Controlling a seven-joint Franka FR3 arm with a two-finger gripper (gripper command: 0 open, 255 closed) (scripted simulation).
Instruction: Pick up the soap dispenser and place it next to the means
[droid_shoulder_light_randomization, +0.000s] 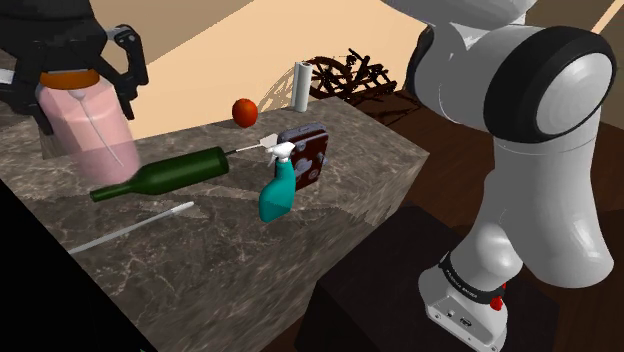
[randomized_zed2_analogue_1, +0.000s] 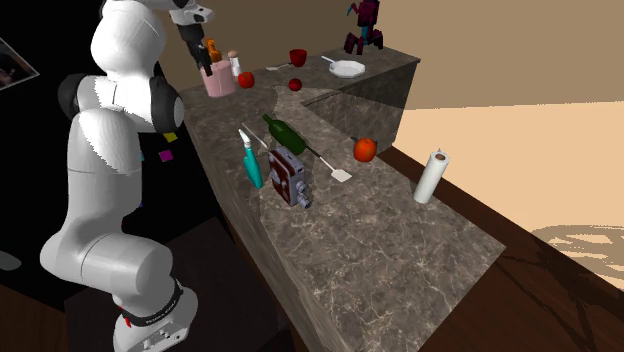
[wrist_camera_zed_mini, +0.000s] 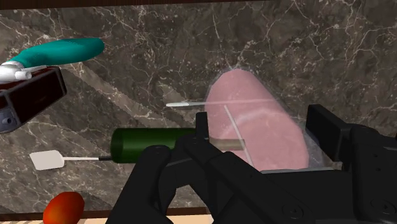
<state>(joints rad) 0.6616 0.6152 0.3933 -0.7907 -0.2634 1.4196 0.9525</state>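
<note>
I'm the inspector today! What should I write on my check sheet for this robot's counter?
Surface: marbled stone counter.
Job's things: pink soap dispenser, between the end effector's fingers, at the shoulder view's upper left.
Clutter: green bottle lying on its side, teal spray bottle, dark box, red fruit, white roll, spatula, thin white rod.
Grippers: end effector shut on the soap dispenser.
Cables: nothing seen.
Surroundings: dark stand, dark wood floor, a black area at the shoulder view's lower left.
</note>
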